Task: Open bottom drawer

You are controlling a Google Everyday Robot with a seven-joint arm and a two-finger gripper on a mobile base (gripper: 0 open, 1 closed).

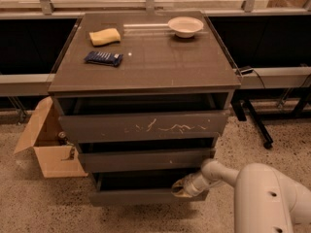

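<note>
The bottom drawer (141, 197) is found in the lower centre of the frame, at the foot of the cabinet (146, 76), beneath the middle drawer front (146, 159) and the large white-scratched drawer front (121, 126). A dark band of shadow is seen above its plain front, so the drawer is judged to be clearly drawn out; most of the pull appears to be done.

The gripper (182, 189) is placed at the lower centre-right of the frame, against the top edge of the bottom drawer near its right end; it is carried by the white arm (265, 198) that enters from the lower right corner. The gripper is mostly closed, but whether the edge is pinched or merely touched cannot be told; nothing else is seen to be held.

A yellow sponge (104, 36), a blue packet (103, 58) and a white bowl (185, 26) are set on the cabinet top in the upper part of the frame; an open cardboard box (51, 159) stands on the floor just beside the cabinet at the left.
</note>
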